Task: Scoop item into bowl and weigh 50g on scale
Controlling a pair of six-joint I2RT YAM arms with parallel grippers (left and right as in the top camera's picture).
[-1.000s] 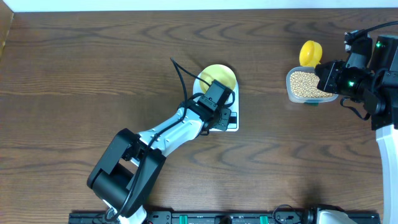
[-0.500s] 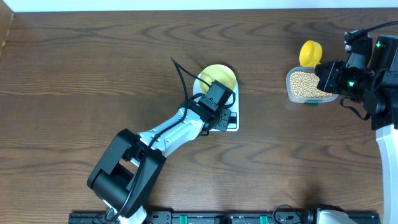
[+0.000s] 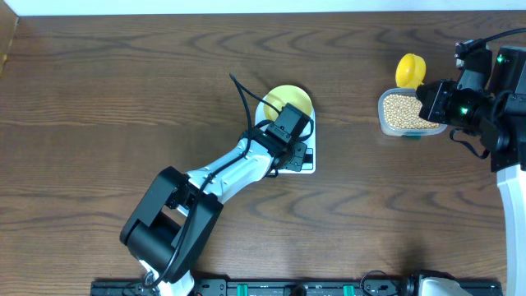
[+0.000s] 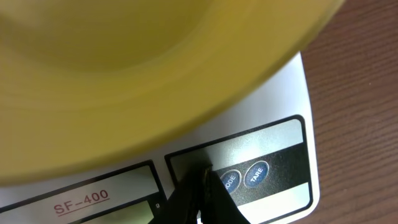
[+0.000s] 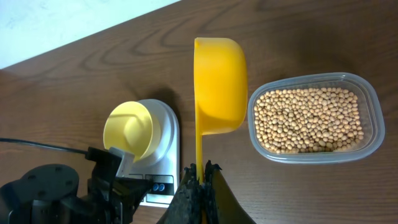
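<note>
The pale yellow bowl [image 3: 289, 99] stands on the white scale [image 3: 309, 168], and no beans show inside it [image 5: 130, 129]. My left gripper [image 3: 297, 152] is shut, its tips [image 4: 205, 171] resting on the scale's front panel [image 4: 280, 149] just left of the MODE button [image 4: 229, 182]. My right gripper [image 5: 200, 164] is shut on the handle of a bright yellow scoop [image 5: 217, 81], held empty beside the clear tub [image 5: 368, 102] of tan beans [image 5: 308, 118]. Seen from overhead, the right gripper [image 3: 426, 95] hangs at the tub's right end.
The TARE button [image 4: 256, 173] sits right of MODE. The left arm [image 3: 222, 177] stretches diagonally from the front edge to the scale. Bare wooden table [image 3: 123, 90] lies to the left and between the scale and the tub [image 3: 383, 115].
The left arm's elbow has shifted slightly, while its shut tips stay on the scale's front panel. The right arm with the scoop has not moved.
</note>
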